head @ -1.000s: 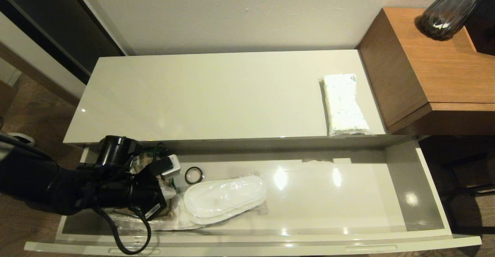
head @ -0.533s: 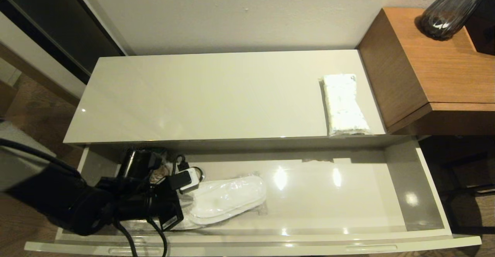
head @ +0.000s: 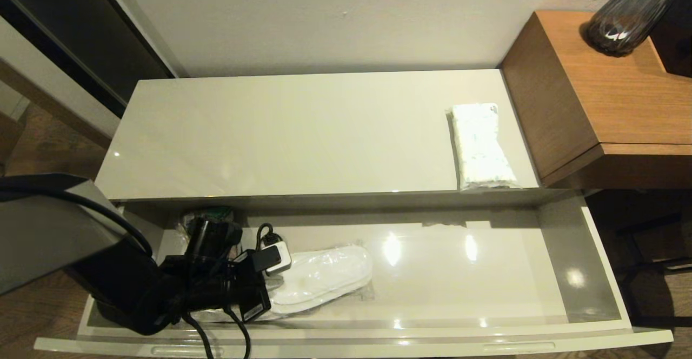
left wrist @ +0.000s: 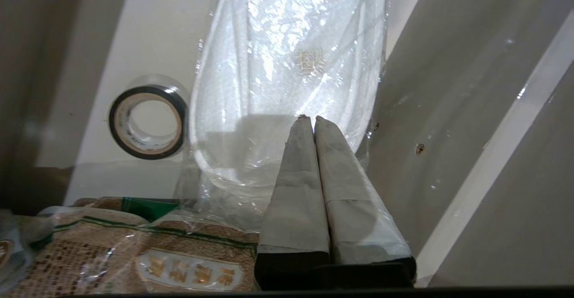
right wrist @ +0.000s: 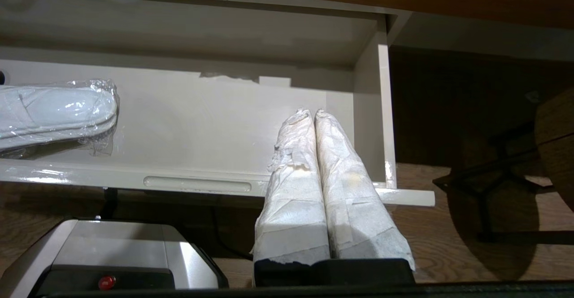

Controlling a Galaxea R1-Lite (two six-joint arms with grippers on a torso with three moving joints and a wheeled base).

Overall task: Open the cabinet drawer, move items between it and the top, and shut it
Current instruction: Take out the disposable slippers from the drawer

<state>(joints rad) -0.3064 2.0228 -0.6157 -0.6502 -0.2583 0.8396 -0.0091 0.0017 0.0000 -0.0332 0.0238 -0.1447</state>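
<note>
The cabinet drawer [head: 486, 280] stands pulled fully out. The wrapped white slippers [head: 324, 275] lie in its left half, on its floor. My left gripper [left wrist: 309, 119] is down inside the drawer, shut with nothing between its fingers, its tips just over the near end of the slippers [left wrist: 287, 64] and their clear wrap. In the head view the left arm [head: 205, 288] hides the fingers. The tissue pack [head: 480, 145] lies on the top [head: 297, 132] at its right end. My right gripper [right wrist: 311, 111] is shut and empty, held in front of the drawer's right end, out of the head view.
A black tape ring [left wrist: 148, 120] lies on the drawer floor beside the slippers. A brown printed packet [left wrist: 134, 253] sits in the drawer's left corner under my left wrist. An orange-brown wooden surface [head: 605, 78] with a dark glass vase [head: 627, 13] rises to the right.
My left arm has slid right along the drawer and deeper in, now covering the ring and the slippers' left end in the head view. The slippers and tissue pack have not moved.
</note>
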